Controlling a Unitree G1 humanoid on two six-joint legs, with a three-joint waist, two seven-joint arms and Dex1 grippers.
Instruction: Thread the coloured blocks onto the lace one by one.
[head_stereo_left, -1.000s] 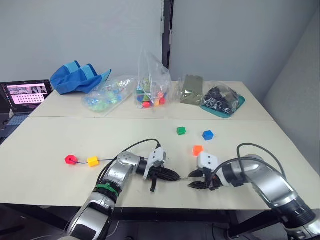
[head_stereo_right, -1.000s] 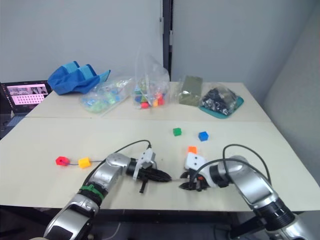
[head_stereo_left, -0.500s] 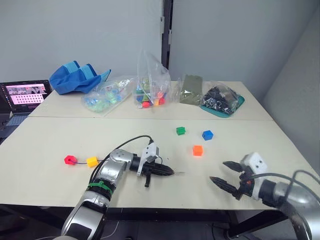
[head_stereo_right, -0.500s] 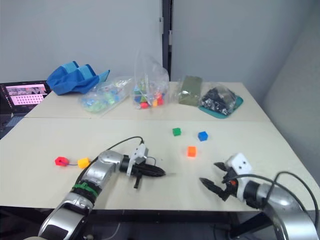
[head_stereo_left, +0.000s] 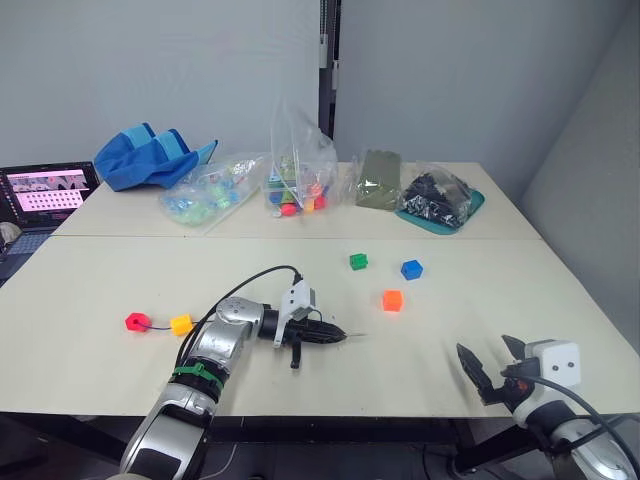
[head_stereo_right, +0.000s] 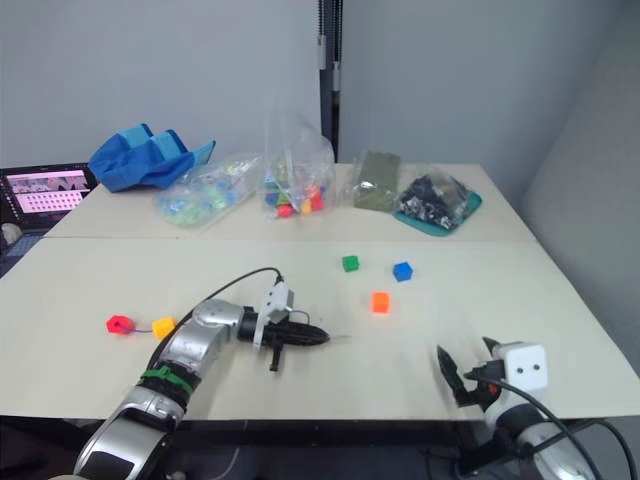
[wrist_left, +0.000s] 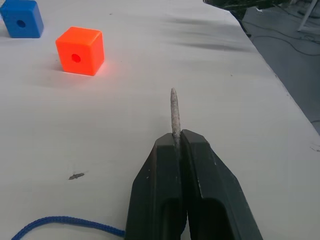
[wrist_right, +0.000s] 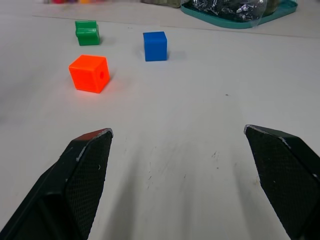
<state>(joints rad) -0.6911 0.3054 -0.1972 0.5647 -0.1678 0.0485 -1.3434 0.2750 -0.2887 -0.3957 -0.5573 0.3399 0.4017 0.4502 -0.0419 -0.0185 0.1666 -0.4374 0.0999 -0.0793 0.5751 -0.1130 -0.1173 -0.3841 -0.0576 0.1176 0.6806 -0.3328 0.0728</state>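
Note:
My left gripper (head_stereo_left: 335, 336) lies low on the table's front middle, shut on the lace's stiff pale tip (wrist_left: 174, 112), which sticks out past the fingertips. The dark blue lace (wrist_left: 60, 222) trails behind it. A red block (head_stereo_left: 137, 321) and a yellow block (head_stereo_left: 182, 323) sit at the left, joined by the thin lace. The orange block (head_stereo_left: 392, 299) lies loose ahead of the tip, with the green block (head_stereo_left: 358, 261) and blue block (head_stereo_left: 411, 268) farther back. My right gripper (head_stereo_left: 490, 365) hangs open at the front right edge, holding nothing.
Clear bags of colourful pieces (head_stereo_left: 295, 185) stand at the back, beside a blue cloth bag (head_stereo_left: 150, 155), an olive packet (head_stereo_left: 378, 178) and a teal tray (head_stereo_left: 440, 205) of dark parts. A laptop (head_stereo_left: 45, 195) sits at far left. A black cable (head_stereo_left: 255, 280) loops over my left arm.
My right gripper has drawn away from the lace tip to the front right edge and opened. The left gripper, still shut on the tip, shifted slightly left.

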